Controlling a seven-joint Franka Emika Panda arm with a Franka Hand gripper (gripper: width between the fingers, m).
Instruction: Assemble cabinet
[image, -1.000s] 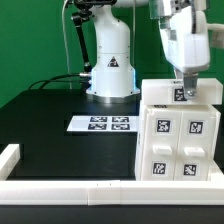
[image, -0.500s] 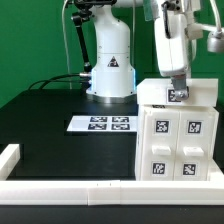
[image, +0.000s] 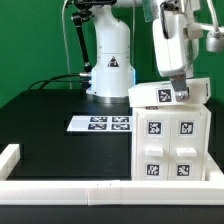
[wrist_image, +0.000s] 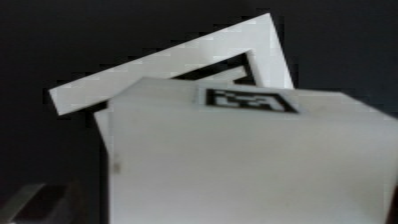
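The cabinet (image: 173, 145) stands at the exterior view's right, a white box with several black-and-white tags on its front. A white top piece (image: 150, 95) with a tag lies across it, slightly askew and overhanging toward the exterior view's left. My gripper (image: 179, 90) is down on this top piece near its tag, fingers open. In the wrist view the top piece (wrist_image: 249, 150) fills most of the picture, with its tag (wrist_image: 249, 100) showing. A white cabinet panel (wrist_image: 125, 85) around a dark hollow lies behind it. A fingertip shows at the wrist view's lower left.
The marker board (image: 100, 123) lies flat on the black table at centre. A low white border rail (image: 70, 186) runs along the front edge, with a corner block (image: 9, 156) at the exterior view's left. The robot base (image: 110, 70) stands behind.
The white top piece has shifted toward the exterior view's left; the piece now overhangs the cabinet's left side and sits slightly turned. The cabinet body moved that way too.
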